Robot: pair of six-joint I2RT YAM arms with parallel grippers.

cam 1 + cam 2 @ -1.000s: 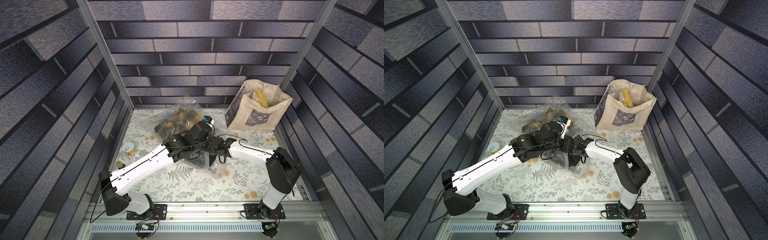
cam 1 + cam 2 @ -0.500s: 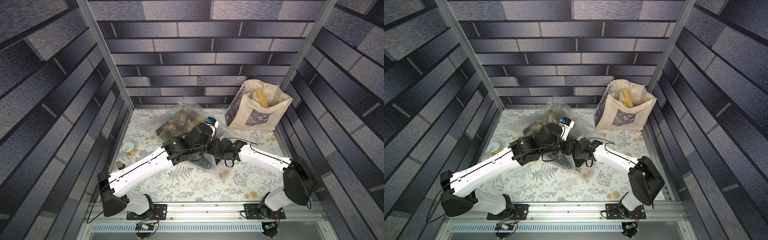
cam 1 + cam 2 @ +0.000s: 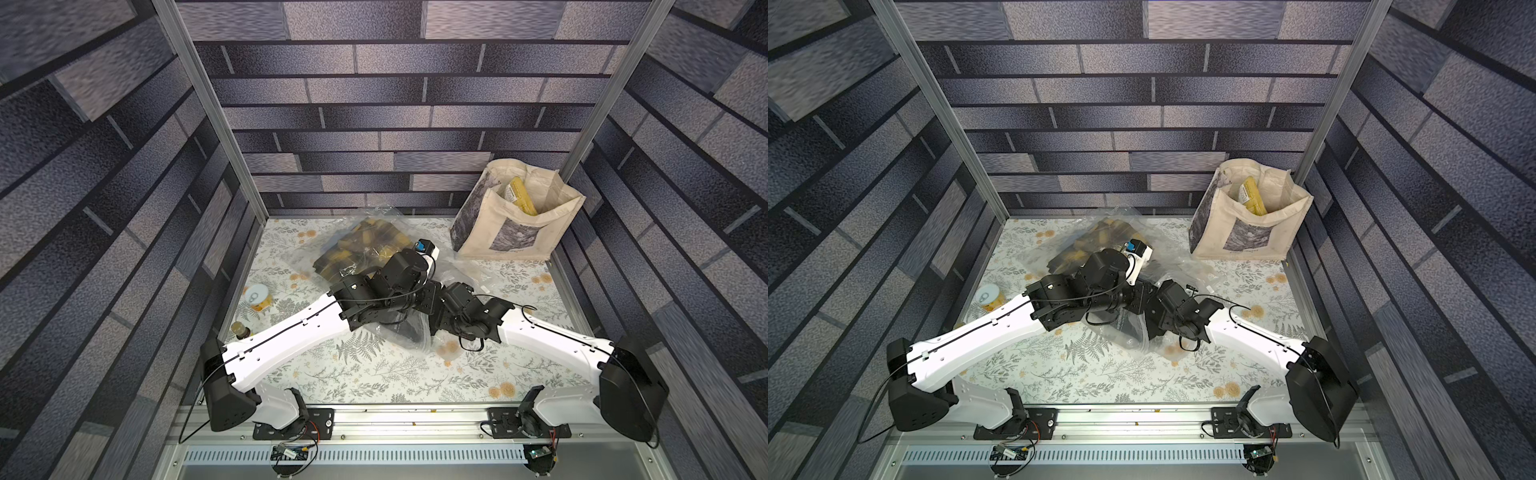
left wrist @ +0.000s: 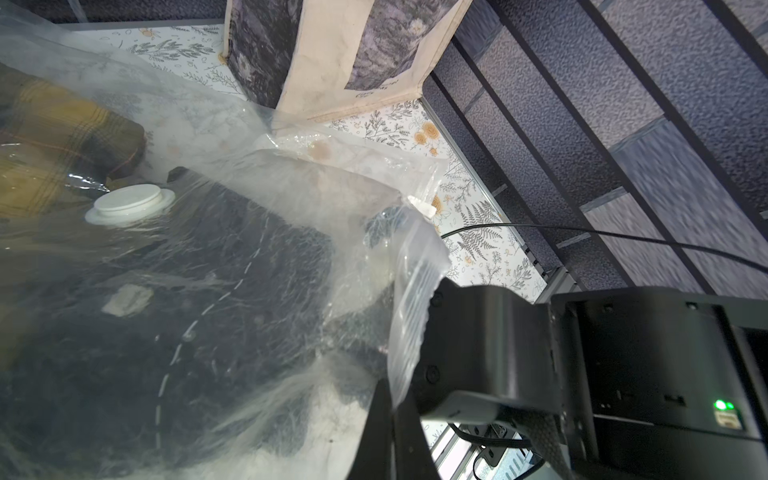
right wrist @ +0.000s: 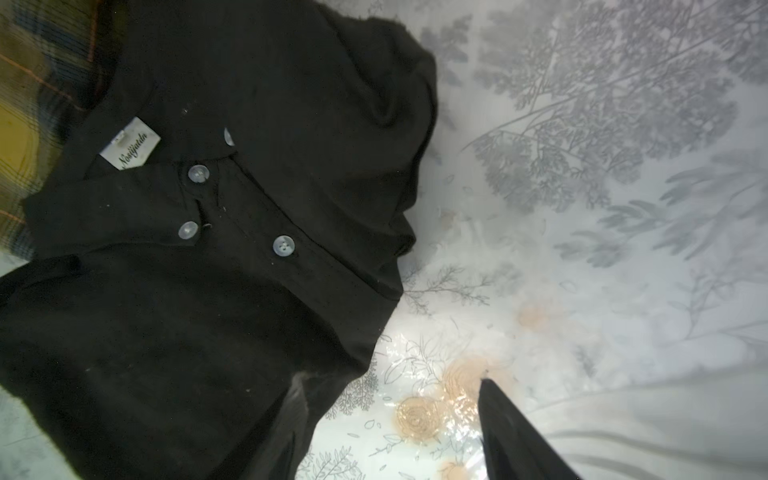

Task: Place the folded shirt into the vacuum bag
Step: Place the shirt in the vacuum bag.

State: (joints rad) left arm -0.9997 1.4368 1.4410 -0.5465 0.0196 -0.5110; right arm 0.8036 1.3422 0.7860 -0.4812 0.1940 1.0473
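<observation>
Lying beside right claw (image 5: 390, 386) (jaws parted) is shirt (image 5: 199, 299).

A robot test booth dressed up like a home

This is looking like a lab booth, not a real house. The walls (image 3: 415, 124) are showing grey bricks, but the bricks are only a flat printed picture. Shiny metal posts (image 3: 214, 112) are holding the corners together. The table (image 3: 374, 374) is wearing a cover with leaves and orange flowers. A left arm (image 3: 291, 336) and a right arm (image 3: 552, 336), white and black, are sitting bolted onto a metal rail (image 3: 415, 417) at the front. Small circuit boards (image 3: 291, 451) with loose wires are sitting by that rail. A cloth tote bag (image 3: 548, 237) is standing in the far corner
</observation>
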